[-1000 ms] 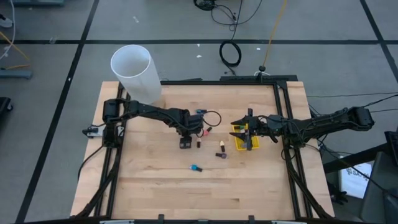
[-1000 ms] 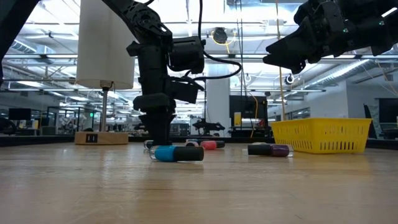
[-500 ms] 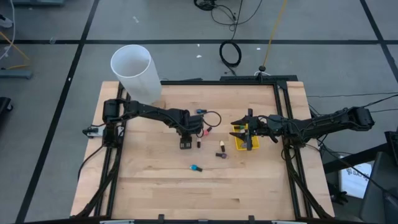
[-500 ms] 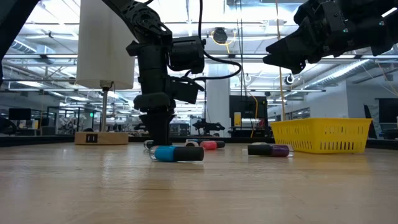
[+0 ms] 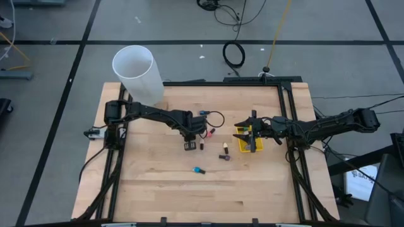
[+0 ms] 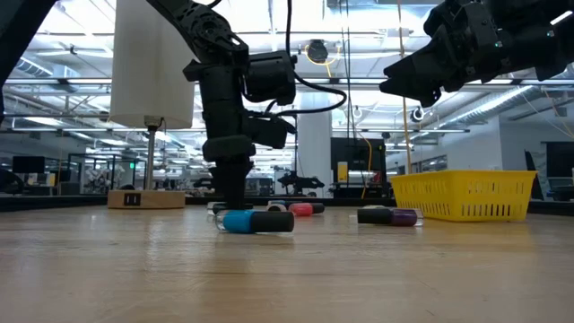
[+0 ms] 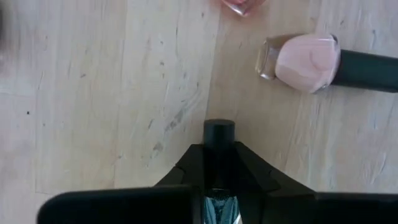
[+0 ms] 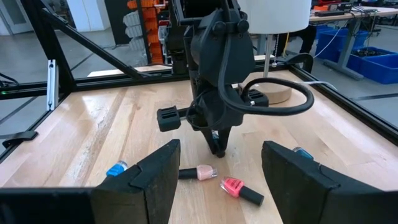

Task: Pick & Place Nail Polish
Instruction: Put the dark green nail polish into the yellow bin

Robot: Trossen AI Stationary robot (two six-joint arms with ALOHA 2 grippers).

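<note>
Still low over the table's middle, the left claw (image 5: 189, 142) is clamped on a dark-capped nail polish (image 7: 218, 134), so the pick looks done. Right claw (image 5: 252, 134) waits spread open above the yellow bin (image 5: 243, 146).

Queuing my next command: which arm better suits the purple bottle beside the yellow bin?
Right: right gripper hangs open over the yellow bin beside the purple bottle; left gripper grips a dark-capped bottle.
</note>
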